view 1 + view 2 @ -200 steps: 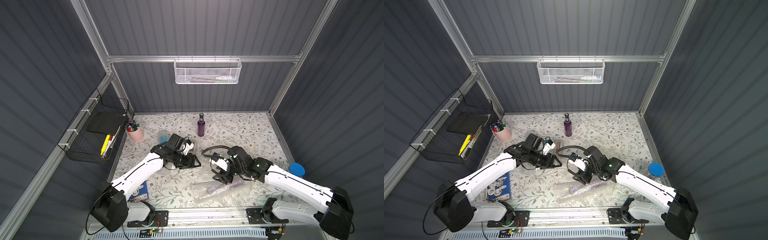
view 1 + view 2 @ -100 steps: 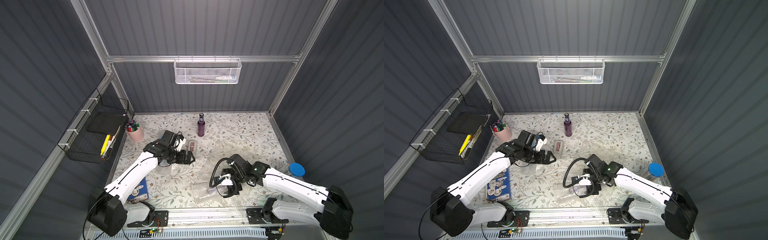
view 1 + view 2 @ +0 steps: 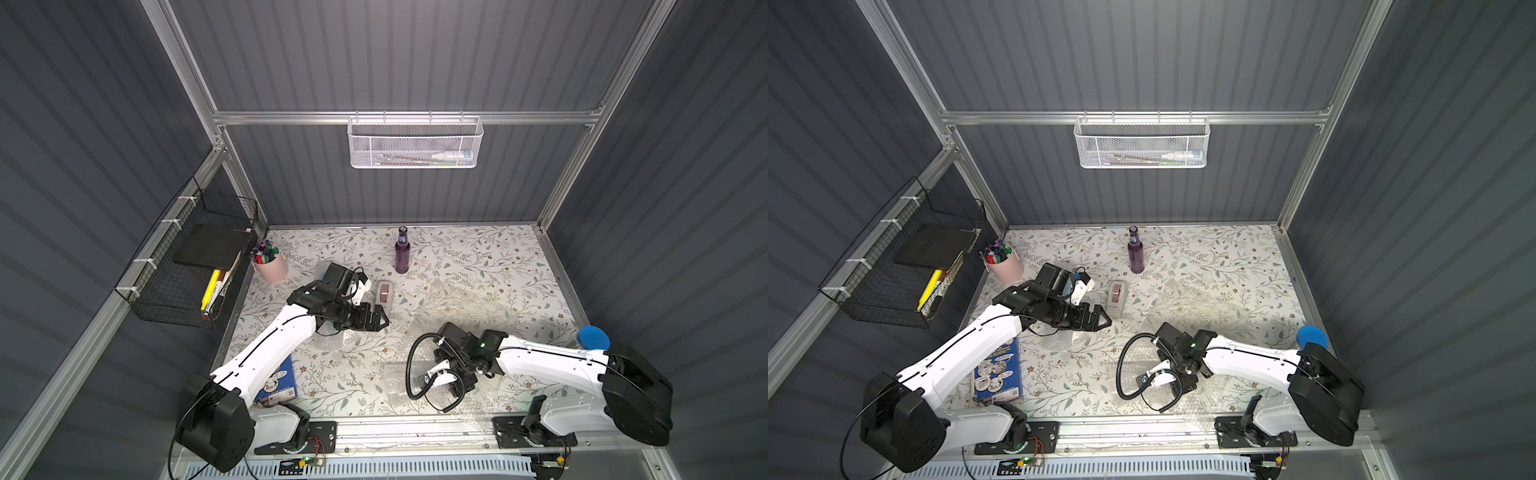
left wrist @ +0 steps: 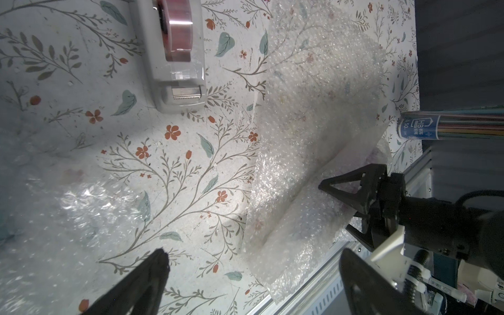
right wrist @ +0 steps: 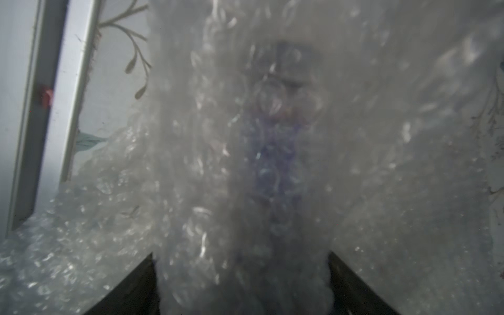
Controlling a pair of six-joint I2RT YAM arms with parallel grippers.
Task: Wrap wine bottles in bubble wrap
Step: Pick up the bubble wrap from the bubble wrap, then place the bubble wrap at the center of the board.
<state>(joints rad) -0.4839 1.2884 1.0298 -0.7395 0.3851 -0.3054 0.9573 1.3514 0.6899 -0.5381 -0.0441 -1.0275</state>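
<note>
Mesh basket (image 3: 414,143): white, hung on the rear rail; pens and one white tube lie inside.
Wire basket (image 3: 174,305): black, on the left wall; holds a black slab (image 3: 212,249), a yellow marker (image 3: 210,284) and a paler one.
Pink cup (image 3: 272,268): upright near the rear left corner, packed with coloured markers.
Clear cylinder (image 4: 463,126): blue-lidded, at the right edge of the floral table (image 3: 478,253); thin coloured sticks inside.
Tape dispenser (image 3: 384,294): pale grey, carrying a reddish roll, standing on the table.
Left gripper (image 3: 379,319): jaws spread wide, empty, touching nothing; hangs above the table just beside the dispenser.
Right gripper (image 5: 241,253): jaws set wide, one each side of a roll of bubble wrap (image 5: 191,191) that fills the gap and meets both fingers (image 5: 131,291); clasped around it.
Wrapped bottle (image 5: 275,169): purple, dim through the wrap, lying inside that roll near the front edge.
Standing bottle (image 3: 402,253): purple, upright, bare, near the back wall, well apart from both grippers.
Loose wrap (image 3: 469,303): one flat sheet right of centre; a crumpled piece (image 3: 357,347) near mid-table.
Left arm (image 3: 266,353): stretched from the front left base toward mid-table, gripper pointing to the robot's right.
Right arm (image 3: 548,361): reaching low from the front right base toward the middle, wrist bent down, gripper aimed at the table.
</note>
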